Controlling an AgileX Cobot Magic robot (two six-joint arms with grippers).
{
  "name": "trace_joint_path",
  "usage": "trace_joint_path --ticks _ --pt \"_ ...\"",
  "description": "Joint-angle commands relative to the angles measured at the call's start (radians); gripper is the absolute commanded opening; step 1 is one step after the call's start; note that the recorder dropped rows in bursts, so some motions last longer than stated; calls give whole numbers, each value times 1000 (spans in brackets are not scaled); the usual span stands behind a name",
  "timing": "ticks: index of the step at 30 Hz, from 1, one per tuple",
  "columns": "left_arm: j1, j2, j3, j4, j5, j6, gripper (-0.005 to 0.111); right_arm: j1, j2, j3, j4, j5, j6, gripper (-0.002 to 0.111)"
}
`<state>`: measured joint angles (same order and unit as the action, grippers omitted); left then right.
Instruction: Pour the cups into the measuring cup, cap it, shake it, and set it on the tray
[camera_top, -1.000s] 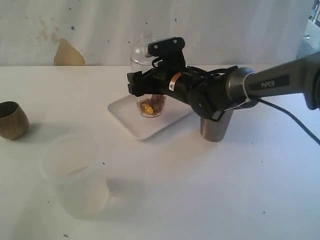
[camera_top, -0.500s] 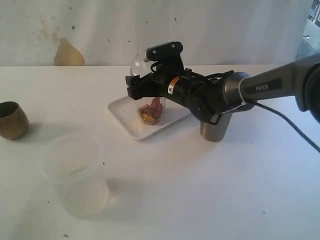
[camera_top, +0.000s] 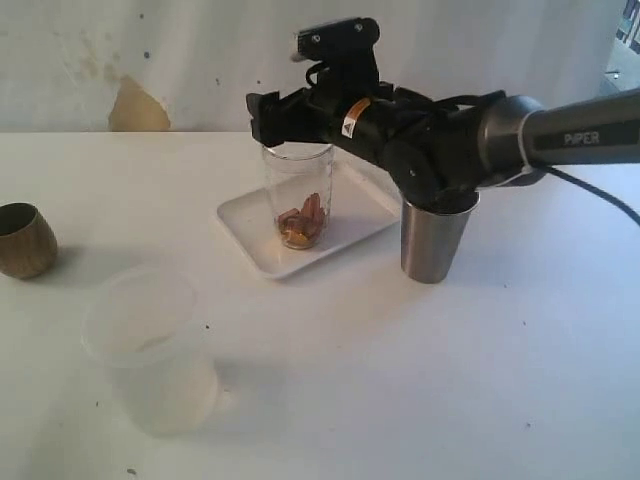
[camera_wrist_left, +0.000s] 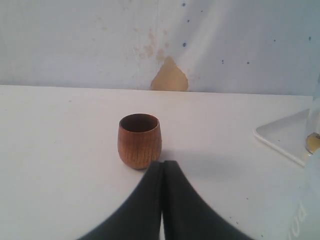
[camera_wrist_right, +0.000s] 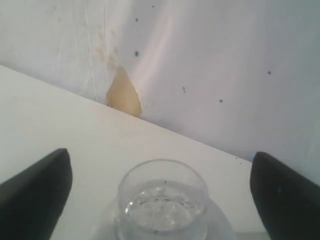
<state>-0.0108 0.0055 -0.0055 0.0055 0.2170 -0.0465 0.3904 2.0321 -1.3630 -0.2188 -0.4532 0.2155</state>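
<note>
The clear measuring cup (camera_top: 297, 195) stands upright on the white tray (camera_top: 250, 228) with brown pieces in its bottom. My right gripper (camera_top: 285, 118) hovers just above its top, open and empty. In the right wrist view a clear dome cap (camera_wrist_right: 162, 202) sits below and between the spread fingers (camera_wrist_right: 37, 192) of that gripper (camera_wrist_right: 160, 165). The steel tumbler (camera_top: 435, 240) stands right of the tray, under the right arm. The wooden cup (camera_wrist_left: 139, 141) stands upright just beyond my shut left gripper (camera_wrist_left: 162, 165), and at the far left (camera_top: 22, 240) in the exterior view.
A frosted milky-white cup (camera_top: 150, 350) stands near the front left. The tray's corner (camera_wrist_left: 280, 137) and the measuring cup's edge (camera_wrist_left: 314, 125) show at the side of the left wrist view. A pale wall with a tan stain (camera_top: 135, 108) backs the table.
The right gripper set the measuring cup down on the tray, let go and rose above it. The cup now stands free. The left side has not changed.
</note>
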Motion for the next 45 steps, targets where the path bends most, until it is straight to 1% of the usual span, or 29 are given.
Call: trace_joint_path --ticks 1,2,3,5,8,10,12,14,19,25,29,31,37,45 --pt "0 -6 5 2 -7 1 0 -2 -99 -2 -7 126 -10 84" --pt "0 -6 5 2 -7 1 0 -2 -122 -2 -7 161 -10 80" --pt "0 -6 5 2 -7 1 0 -2 -153 -2 -7 202 -10 74" --pt "0 -6 5 2 -7 1 0 -2 -208 -2 -7 278 -10 56" --pt "0 -6 5 2 -7 1 0 -2 -302 0 -7 433 -10 26" --pt "0 -6 5 2 -7 1 0 -2 -363 6 -7 527 -10 11" --pt "0 -6 5 2 -7 1 0 -2 -422 23 -7 593 -10 0" --pt "0 -6 5 2 -7 1 0 -2 -492 61 -1 606 -8 0" --pt "0 -6 5 2 -7 1 0 10 -729 261 53 527 9 0" --pt "0 -6 5 2 -7 1 0 10 -1026 463 53 574 9 0" --pt "0 -6 5 2 -7 1 0 10 -1203 555 53 594 14 0" --pt "0 -6 5 2 -7 1 0 10 -1277 580 54 625 20 0" --pt "0 -6 5 2 -7 1 0 10 -1440 587 56 629 20 0" --pt "0 -6 5 2 -7 1 0 10 -1572 587 56 629 20 0"
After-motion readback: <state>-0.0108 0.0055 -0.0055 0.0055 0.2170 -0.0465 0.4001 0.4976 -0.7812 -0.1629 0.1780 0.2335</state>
